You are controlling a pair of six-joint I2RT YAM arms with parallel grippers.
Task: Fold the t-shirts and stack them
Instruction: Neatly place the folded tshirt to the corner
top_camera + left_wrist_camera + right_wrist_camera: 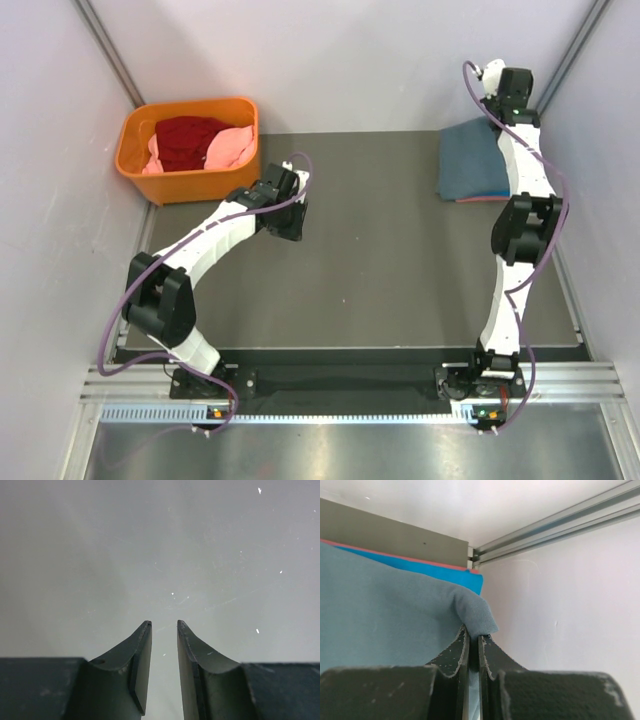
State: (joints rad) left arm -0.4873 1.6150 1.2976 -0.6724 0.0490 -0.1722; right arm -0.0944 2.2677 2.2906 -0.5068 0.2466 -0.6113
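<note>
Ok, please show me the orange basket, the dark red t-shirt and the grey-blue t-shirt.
orange basket (190, 186): top external view, on its front wall.
dark red t-shirt (188, 140): top external view, on its middle.
grey-blue t-shirt (466, 160): top external view, on its top face.

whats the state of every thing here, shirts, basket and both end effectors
left end effector: open, empty
right end effector: shut on the grey-blue t-shirt's corner
grey-blue t-shirt: folded, top of stack
bright blue t-shirt: folded, under it
salmon-red t-shirt: below, only an edge shows
dark red t-shirt: crumpled in basket
pink t-shirt: crumpled beside it
orange basket: upright, holding shirts
</note>
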